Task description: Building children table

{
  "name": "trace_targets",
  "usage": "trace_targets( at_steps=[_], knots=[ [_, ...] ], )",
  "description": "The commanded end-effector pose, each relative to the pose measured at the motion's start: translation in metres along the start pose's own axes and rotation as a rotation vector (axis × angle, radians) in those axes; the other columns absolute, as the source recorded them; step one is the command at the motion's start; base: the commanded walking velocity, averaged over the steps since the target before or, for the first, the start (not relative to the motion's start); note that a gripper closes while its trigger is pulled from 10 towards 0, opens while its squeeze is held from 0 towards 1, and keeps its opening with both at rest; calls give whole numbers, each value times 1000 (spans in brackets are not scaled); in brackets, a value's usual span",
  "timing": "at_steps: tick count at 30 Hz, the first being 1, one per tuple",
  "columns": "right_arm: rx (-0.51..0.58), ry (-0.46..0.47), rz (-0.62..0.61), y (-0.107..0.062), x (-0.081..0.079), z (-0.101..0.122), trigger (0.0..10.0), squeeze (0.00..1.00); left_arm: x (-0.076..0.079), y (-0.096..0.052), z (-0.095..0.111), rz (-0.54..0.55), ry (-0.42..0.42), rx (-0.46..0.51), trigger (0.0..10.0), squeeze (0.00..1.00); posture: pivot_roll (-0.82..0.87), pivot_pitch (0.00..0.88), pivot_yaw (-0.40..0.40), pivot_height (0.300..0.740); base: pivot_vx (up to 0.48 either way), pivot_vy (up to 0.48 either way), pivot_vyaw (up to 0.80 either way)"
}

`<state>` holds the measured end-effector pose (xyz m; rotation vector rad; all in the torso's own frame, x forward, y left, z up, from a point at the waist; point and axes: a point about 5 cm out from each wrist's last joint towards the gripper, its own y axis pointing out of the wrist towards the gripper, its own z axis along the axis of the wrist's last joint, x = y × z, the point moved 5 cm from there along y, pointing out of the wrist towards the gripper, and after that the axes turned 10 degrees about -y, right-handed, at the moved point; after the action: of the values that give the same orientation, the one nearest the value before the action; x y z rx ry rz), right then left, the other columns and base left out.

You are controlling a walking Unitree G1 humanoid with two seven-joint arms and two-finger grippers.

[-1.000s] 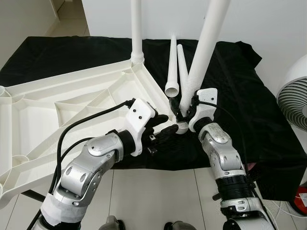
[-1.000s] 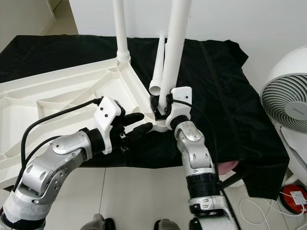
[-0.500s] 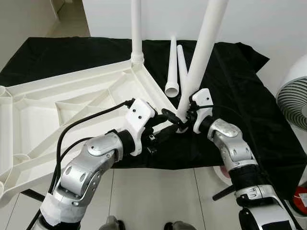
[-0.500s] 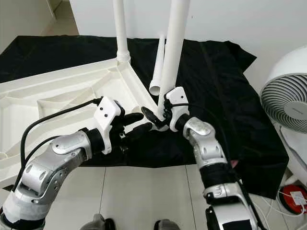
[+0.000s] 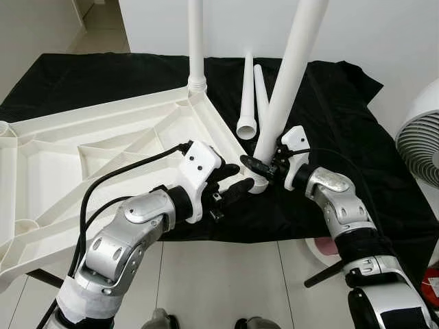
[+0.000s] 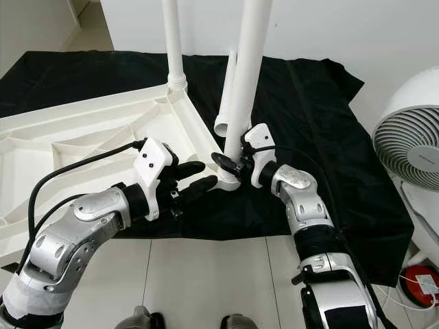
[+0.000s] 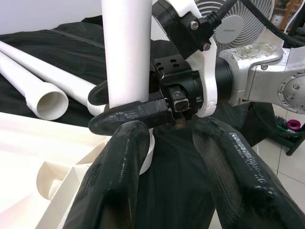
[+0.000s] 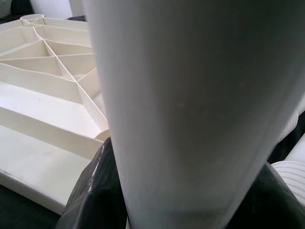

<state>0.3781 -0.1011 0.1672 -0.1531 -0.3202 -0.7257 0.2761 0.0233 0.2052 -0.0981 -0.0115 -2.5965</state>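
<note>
Here the right gripper (image 5: 264, 166) clamps the base of a tilted white table leg (image 5: 288, 82) at the corner socket of the upturned tabletop (image 5: 103, 147). The left gripper (image 5: 232, 179) hovers beside it, fingers parted and empty. Because the leg leans, turning or pressing it could cross-thread it or pop it off the socket.

Both upright table legs (image 5: 295, 75) cut off above, fan (image 6: 409, 147) cropped at edge

Head eyes look down; wrist views close — table leg (image 7: 126, 52).

No legible text anywhere; tiny grey mark on hub of round white plastic fan (image 6: 410, 148) (too small to read).
</note>
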Motion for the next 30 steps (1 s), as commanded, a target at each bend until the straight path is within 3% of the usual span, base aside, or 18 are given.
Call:
trace_targets(
  at_steps=[1,2,17,21,24,30],
  knots=[
    [-29,44,12,2,-11,-12,4824,0,6,0,-1,-23,-1,-5,10000,0,-38,77,17,740,0,0,0],
    [-38,59,-62,3,-7,-13,10000,0,7,0,-1,-25,-1,-4,10000,0,-38,77,17,740,0,0,0],
    [-45,119,-273,4,-1,-10,10000,0,9,1,-2,-34,-1,-6,10000,0,-44,63,11,740,0,0,0],
    [-62,150,-420,-1,7,-10,10000,0,9,2,-3,-38,-1,-6,10000,0,-50,57,10,740,0,0,0],
    [-67,155,-455,-2,8,-10,10000,0,9,2,-3,-39,-1,-6,10000,0,-50,57,10,740,0,0,0],
    [-81,197,-650,-3,-2,-3,10000,0,10,2,-3,-39,-3,-6,10000,0,-47,61,5,740,0,0,0]
  ],
)
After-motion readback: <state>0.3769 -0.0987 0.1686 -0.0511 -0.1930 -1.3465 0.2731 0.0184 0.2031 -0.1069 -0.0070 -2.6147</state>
